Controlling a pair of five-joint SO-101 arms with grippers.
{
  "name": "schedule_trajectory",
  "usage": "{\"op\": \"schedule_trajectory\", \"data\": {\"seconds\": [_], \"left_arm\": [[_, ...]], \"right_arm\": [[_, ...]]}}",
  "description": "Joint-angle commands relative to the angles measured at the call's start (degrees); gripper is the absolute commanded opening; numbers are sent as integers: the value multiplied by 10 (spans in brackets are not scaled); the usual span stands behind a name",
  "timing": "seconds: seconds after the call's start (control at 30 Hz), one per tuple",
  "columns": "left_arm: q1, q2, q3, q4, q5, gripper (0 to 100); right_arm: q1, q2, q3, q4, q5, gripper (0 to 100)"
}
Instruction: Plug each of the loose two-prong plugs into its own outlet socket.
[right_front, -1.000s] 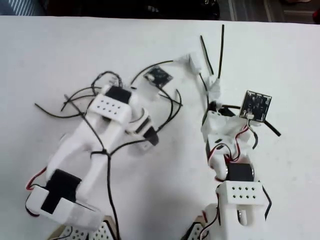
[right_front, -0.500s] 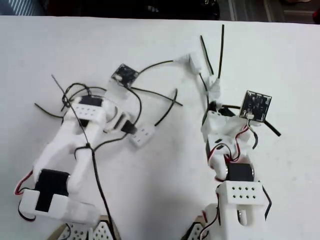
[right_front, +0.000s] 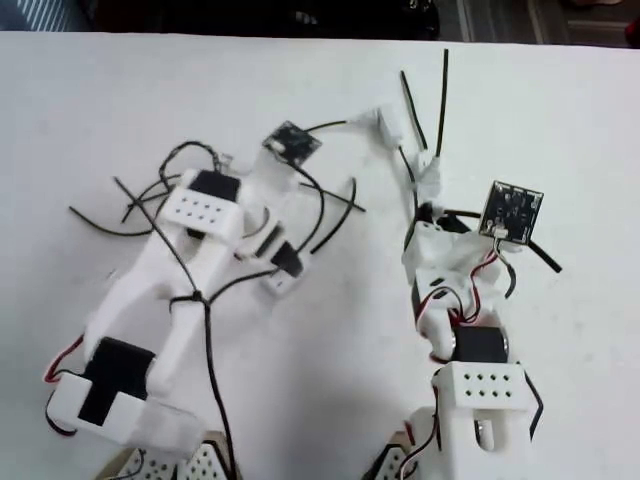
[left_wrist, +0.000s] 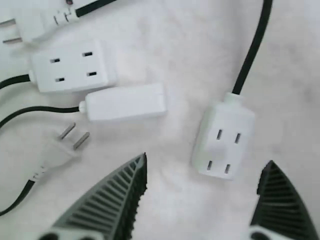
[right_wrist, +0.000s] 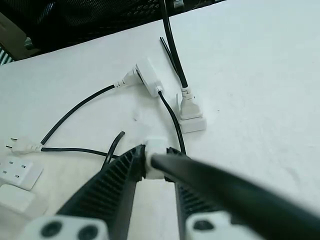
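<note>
At the left of the table (right_front: 120, 90), the left gripper (left_wrist: 206, 161) is seen spread wide with nothing held. An outlet socket (left_wrist: 220, 142) on a black cord lies between its fingers. A loose two-prong plug (left_wrist: 62, 149) is spotted close by, prongs bare, near a second socket block (left_wrist: 70, 65). On the right, the right gripper (right_wrist: 156, 155) is clamped tight on a white connector (right_wrist: 155, 146). Farther off, a seated plug (right_wrist: 189, 107) is found pushed into its socket (right_wrist: 192, 125).
</note>
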Motion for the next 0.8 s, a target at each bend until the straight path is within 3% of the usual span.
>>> {"op": "schedule_trajectory", "data": {"seconds": [0.0,0.23,0.5,0.67,0.77], "left_arm": [[25,-4,21,-21,3,346],[8,-7,155,-173,-61,341],[36,2,166,-208,-64,155],[53,19,165,-217,-64,138],[60,18,155,-179,-64,138]], "right_arm": [[4,-7,-2,-12,0,17],[5,-7,-2,-12,0,17],[5,-7,-2,-12,0,17],[5,-7,-2,-12,0,17],[5,-7,-2,-12,0,17]]}}
